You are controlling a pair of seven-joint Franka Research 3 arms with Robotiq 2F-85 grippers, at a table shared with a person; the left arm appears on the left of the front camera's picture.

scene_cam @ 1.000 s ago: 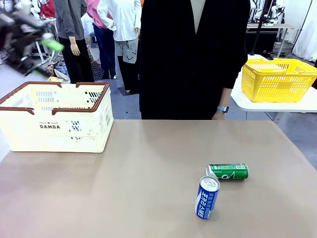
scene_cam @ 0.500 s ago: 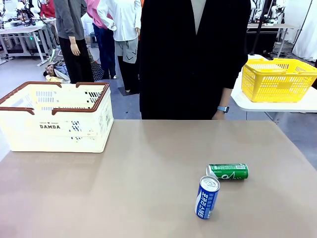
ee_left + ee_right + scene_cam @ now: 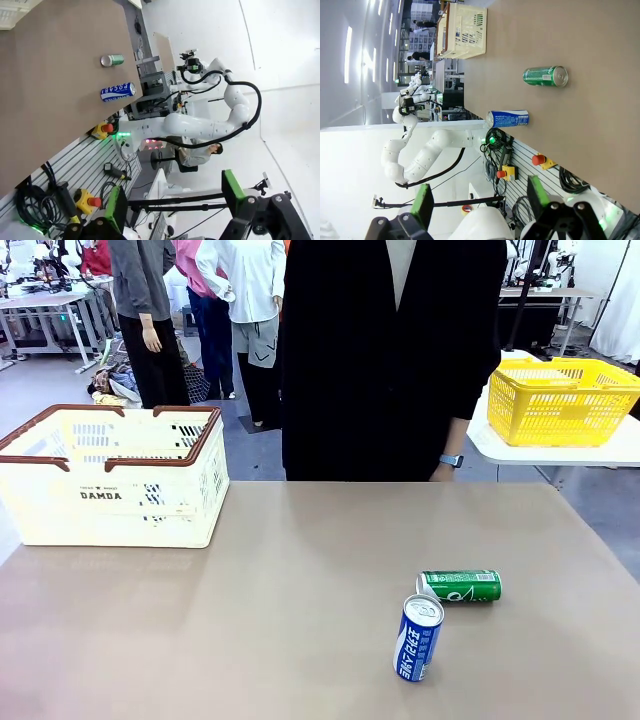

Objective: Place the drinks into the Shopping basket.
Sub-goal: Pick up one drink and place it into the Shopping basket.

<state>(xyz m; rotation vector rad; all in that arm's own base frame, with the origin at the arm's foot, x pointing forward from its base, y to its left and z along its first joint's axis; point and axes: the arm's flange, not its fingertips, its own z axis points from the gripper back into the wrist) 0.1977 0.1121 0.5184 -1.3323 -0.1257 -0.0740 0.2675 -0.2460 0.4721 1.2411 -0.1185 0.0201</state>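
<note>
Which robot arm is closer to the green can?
Right, probably. The green can lies on the right half of the table and looks bigger beyond the right fingers; beyond the left fingers it looks small, far.

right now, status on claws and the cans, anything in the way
Left claw open, right claw open, both empty. Green can and blue can on table, not in basket. Nothing lying between them; person at far side.

Basket (image 3: 60, 510): sitting on the table (image 3: 280, 620), far left;
Near can (image 3: 419, 638): standing right of centre, by the robot's edge;
Far can (image 3: 460, 586): lying just behind it, apart;
Person (image 3: 390, 360): standing behind the table.
</note>
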